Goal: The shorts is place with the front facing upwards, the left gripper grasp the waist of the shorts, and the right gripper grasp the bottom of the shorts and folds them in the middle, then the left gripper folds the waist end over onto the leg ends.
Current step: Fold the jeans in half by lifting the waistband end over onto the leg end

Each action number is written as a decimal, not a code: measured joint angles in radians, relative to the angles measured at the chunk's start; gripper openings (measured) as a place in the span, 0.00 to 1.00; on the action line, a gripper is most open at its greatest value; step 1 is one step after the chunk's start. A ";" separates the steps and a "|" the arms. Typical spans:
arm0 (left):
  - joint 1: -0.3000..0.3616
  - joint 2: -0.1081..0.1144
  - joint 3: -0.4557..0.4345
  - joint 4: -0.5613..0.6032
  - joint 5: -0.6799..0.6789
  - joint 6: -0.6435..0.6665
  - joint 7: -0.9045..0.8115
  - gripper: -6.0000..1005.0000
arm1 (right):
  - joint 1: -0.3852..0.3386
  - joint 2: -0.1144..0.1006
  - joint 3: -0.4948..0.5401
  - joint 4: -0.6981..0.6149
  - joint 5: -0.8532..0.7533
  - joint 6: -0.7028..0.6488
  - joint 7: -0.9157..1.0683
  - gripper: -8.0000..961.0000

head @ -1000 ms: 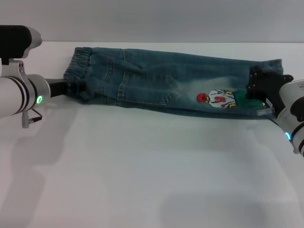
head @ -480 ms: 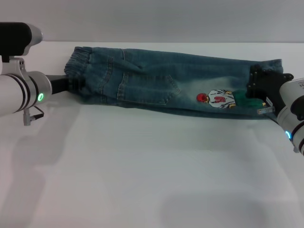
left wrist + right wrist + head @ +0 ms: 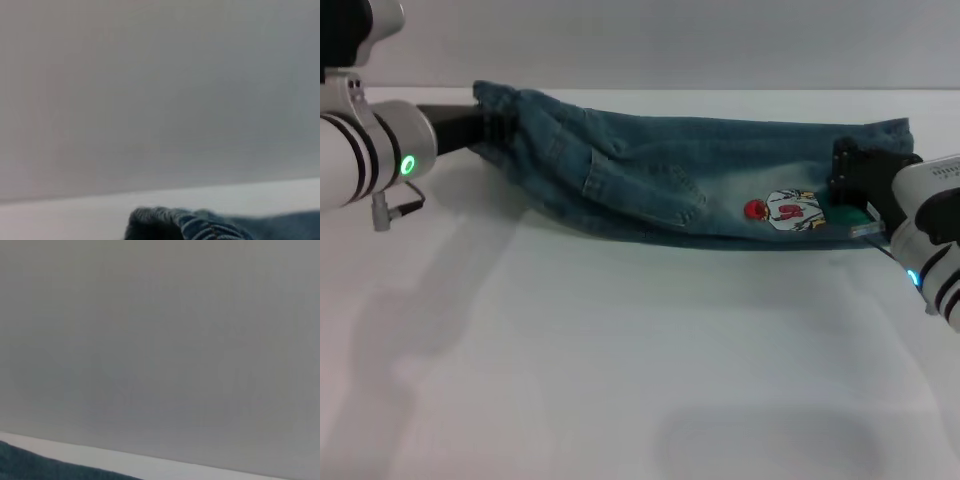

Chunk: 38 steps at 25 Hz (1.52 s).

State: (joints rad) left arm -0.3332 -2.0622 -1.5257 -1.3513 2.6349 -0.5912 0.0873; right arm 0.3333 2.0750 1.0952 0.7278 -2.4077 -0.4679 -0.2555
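The blue-green denim shorts [image 3: 670, 170] stretch across the far side of the white table [image 3: 620, 350], pocket and cartoon print facing up. My left gripper [image 3: 488, 124] is closing on the waist of the shorts [image 3: 505, 103] at the left and holds it bunched and raised off the table. At the right, my right gripper [image 3: 848, 186] is shut on the leg ends [image 3: 885, 135] beside the print [image 3: 782, 210]. A fold of the shorts [image 3: 200, 227] shows in the left wrist view, and an edge of the shorts [image 3: 30, 465] shows in the right wrist view.
A plain grey wall [image 3: 670, 40] rises directly behind the table's far edge. Bare white tabletop spreads from the shorts toward me.
The left gripper has lifted the waist up and slightly right, bunching it. The near edge of the shorts has sagged slightly toward me. The right gripper has shifted a little left.
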 joint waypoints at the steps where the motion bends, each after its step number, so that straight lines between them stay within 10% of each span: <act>1: 0.012 0.000 0.009 -0.035 0.000 -0.002 -0.005 0.33 | 0.005 0.000 0.000 -0.005 0.000 0.000 0.012 0.01; 18: 0.055 0.001 0.080 -0.313 -0.001 -0.025 -0.030 0.21 | 0.182 0.009 -0.082 -0.089 0.000 0.092 0.170 0.01; 38: -0.005 0.001 0.079 -0.305 -0.023 0.021 -0.022 0.15 | 0.315 0.008 -0.337 -0.090 -0.004 0.093 0.426 0.01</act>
State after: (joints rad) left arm -0.3386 -2.0610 -1.4465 -1.6566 2.6114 -0.5701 0.0653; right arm 0.6486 2.0835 0.7581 0.6376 -2.4120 -0.3753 0.1701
